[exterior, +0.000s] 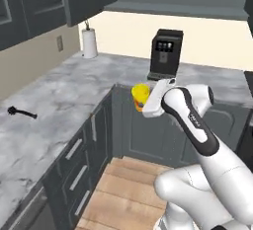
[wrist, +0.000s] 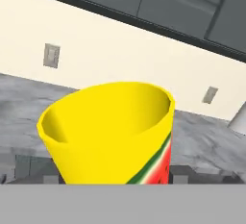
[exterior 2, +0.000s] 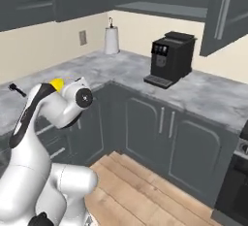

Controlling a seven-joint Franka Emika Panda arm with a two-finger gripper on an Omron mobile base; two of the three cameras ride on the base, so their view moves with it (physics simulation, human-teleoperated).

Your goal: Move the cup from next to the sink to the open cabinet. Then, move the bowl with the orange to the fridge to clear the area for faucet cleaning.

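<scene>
Small yellow cup [wrist: 110, 136] with a red-green watermelon mark fills the lower centre of the hand view — seated in the claw [exterior: 142, 101], jaws spread on its sides, held. In the left base view the cup sits mid-frame, lifted in front of the grey marble table [exterior: 59, 100], below the black coffee machine [exterior: 165, 54]. White paper-towel roll [exterior: 89, 43] stands upper left.

Yellow cup [wrist: 108, 131] w/ watermelon mark close up, grey counter [wrist: 202, 139] behind.
</scene>
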